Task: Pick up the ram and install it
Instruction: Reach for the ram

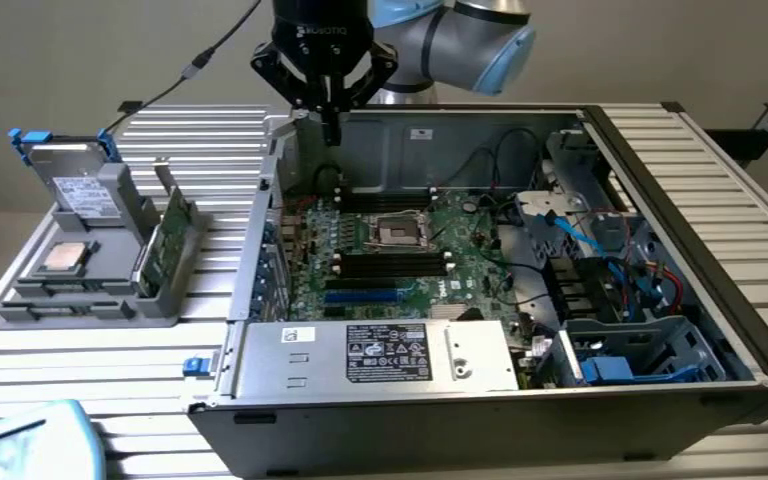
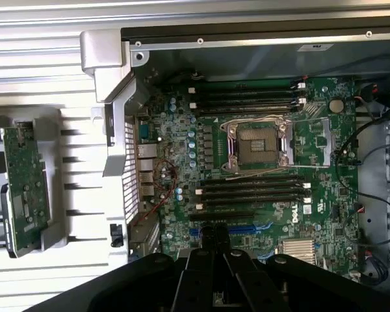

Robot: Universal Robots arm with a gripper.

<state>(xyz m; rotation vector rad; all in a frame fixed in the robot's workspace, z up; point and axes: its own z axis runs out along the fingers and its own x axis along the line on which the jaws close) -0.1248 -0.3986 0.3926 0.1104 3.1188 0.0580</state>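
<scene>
Table [image 1: 711, 150] carries your open computer case [image 1: 357, 425]. Your arm [image 1: 471, 35] points straight down over its back corner at the exterior view's left. Your hand [image 1: 320, 122] hangs above the motherboard [image 1: 411, 275], fingers pressed together on nothing. Your ram [image 1: 171, 238] stands upright in the grey holder [image 1: 97, 295] beside the case.

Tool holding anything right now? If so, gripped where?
Nothing held. The tool is shut and empty above the motherboard; the ram stands in the grey holder beside the case.
</scene>
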